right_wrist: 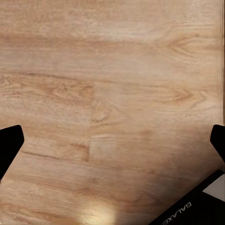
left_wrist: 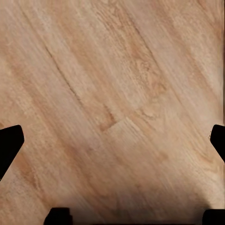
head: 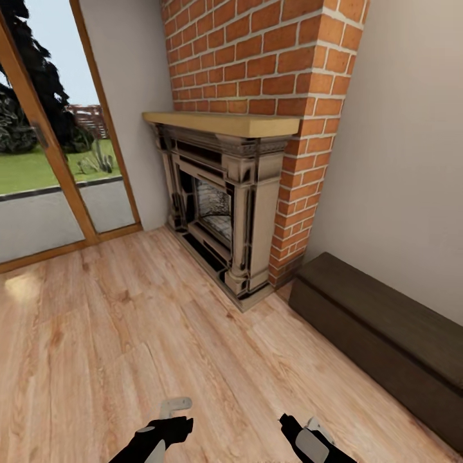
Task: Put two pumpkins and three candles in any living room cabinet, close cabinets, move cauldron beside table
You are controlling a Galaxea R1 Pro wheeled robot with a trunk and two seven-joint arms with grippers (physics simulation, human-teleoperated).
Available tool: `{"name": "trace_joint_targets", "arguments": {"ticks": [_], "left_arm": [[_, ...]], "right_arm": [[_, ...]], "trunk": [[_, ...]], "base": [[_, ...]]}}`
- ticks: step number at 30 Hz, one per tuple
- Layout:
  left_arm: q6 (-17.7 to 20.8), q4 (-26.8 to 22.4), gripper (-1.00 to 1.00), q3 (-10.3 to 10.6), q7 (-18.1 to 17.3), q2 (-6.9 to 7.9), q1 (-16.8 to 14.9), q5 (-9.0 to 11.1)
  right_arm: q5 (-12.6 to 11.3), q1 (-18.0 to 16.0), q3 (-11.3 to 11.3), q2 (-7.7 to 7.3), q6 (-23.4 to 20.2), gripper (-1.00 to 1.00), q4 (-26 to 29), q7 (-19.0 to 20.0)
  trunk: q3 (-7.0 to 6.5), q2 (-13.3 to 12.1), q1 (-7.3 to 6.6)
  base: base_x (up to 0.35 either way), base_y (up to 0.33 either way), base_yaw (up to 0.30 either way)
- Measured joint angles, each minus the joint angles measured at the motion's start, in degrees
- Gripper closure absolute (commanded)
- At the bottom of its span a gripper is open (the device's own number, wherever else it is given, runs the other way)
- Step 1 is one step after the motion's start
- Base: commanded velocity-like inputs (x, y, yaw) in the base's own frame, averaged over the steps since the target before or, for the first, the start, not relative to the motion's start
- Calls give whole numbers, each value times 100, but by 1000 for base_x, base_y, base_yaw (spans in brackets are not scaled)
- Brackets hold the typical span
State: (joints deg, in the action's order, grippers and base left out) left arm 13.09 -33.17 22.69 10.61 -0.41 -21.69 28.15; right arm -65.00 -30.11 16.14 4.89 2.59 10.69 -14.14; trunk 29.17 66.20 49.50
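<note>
The long, low dark brown cabinet [head: 386, 334] stands against the right wall beside the brick chimney, its flat fronts shut and its top bare. The pumpkins, the candles and the cauldron are out of view. My left gripper [head: 172, 417] hangs low over the wood floor at the bottom of the head view, and my right gripper [head: 302, 429] hangs beside it. In the left wrist view the left gripper [left_wrist: 112, 140] is open over bare planks, its dark fingertips [left_wrist: 10, 140] far apart. The right gripper [right_wrist: 112, 140] is open over the floor in the same way.
A stone fireplace [head: 222, 206] with a pale wooden mantel [head: 222, 122] juts from the red brick chimney [head: 270, 58] straight ahead. A wood-framed glass door [head: 51, 161] to a garden is at the left. Light wood floor [head: 128, 321] stretches between me and them.
</note>
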Motion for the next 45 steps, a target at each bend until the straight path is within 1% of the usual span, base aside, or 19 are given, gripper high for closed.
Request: {"name": "trace_joint_targets", "arguments": {"ticks": [23,28,45], "left_arm": [[0,-10,-100,0,-2,0,0,-1],[1,-11,-100,-1,-1,2,0,-1],[1,4,-100,-2,3,0,0,4]], "right_arm": [[-5,0,0,-5,5,-100,-44,-1],[-6,0,0,-5,4,-100,-58,0],[2,0,-1,-3,12,-100,-101,0]], "trunk": [[50,0,-1],[61,0,-2],[98,0,-3]], "base": [[8,2,-265],[164,130,-265],[231,209,-265]]}}
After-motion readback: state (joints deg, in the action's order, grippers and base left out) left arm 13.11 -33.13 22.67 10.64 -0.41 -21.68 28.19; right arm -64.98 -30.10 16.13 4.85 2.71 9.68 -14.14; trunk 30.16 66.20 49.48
